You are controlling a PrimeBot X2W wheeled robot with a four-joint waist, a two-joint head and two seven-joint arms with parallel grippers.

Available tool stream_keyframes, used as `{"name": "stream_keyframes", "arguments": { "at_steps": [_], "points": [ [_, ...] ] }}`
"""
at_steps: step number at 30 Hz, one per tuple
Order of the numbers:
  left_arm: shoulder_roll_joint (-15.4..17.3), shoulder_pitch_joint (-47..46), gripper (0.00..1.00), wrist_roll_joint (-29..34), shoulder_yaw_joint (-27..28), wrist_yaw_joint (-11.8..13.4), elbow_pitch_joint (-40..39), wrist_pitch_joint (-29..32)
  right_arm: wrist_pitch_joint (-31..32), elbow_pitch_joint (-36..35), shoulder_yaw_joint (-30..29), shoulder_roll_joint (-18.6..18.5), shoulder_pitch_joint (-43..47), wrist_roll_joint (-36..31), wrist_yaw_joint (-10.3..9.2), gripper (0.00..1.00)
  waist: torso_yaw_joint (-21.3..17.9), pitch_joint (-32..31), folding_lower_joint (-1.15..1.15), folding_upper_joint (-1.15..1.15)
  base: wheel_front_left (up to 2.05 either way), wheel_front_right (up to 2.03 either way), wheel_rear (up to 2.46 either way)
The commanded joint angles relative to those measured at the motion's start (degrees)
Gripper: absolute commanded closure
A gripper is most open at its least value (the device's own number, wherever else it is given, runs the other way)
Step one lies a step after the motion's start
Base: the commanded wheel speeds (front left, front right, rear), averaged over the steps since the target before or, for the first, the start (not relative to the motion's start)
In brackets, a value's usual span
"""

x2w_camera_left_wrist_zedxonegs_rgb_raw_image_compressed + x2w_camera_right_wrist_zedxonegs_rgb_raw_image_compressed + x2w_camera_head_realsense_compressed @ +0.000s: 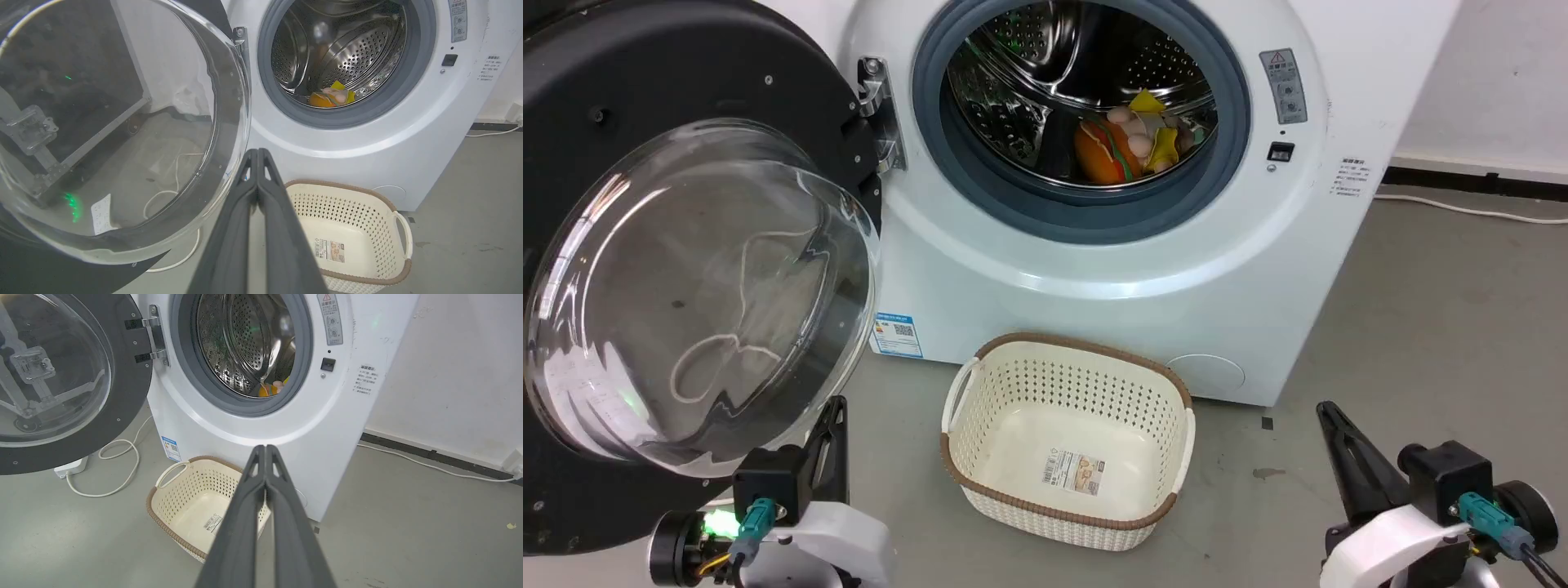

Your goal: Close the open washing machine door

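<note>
Washing machine door (686, 269): wide open, black rim, clear bowl | left gripper (258, 153), right gripper (265, 448): closed

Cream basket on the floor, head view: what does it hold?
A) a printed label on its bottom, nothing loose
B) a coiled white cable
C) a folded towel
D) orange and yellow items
A: the basket has a bare bottom with just a label on it; the orange and yellow items lie in the drum.
</note>
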Motion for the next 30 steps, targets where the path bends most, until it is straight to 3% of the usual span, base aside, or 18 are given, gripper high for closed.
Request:
{"name": "stream_keyframes", "arguments": {
  "at_steps": [1, 30],
  "points": [
    [-0.03, 0.82, 1.00, 0.15, 0.12, 0.15, -0.26, 0.02, 0.03, -0.27, -0.01, 0.16, 0.05, -0.43, 0.05, 1.00, 0.00, 0.00, 0.00, 0.00, 0.00, 0.00, 0.00],
    [-0.03, 0.82, 1.00, 0.15, 0.12, 0.15, -0.26, 0.02, 0.03, -0.27, -0.01, 0.16, 0.05, -0.43, 0.05, 1.00, 0.00, 0.00, 0.00, 0.00, 0.00, 0.00, 0.00]
  ]
}}
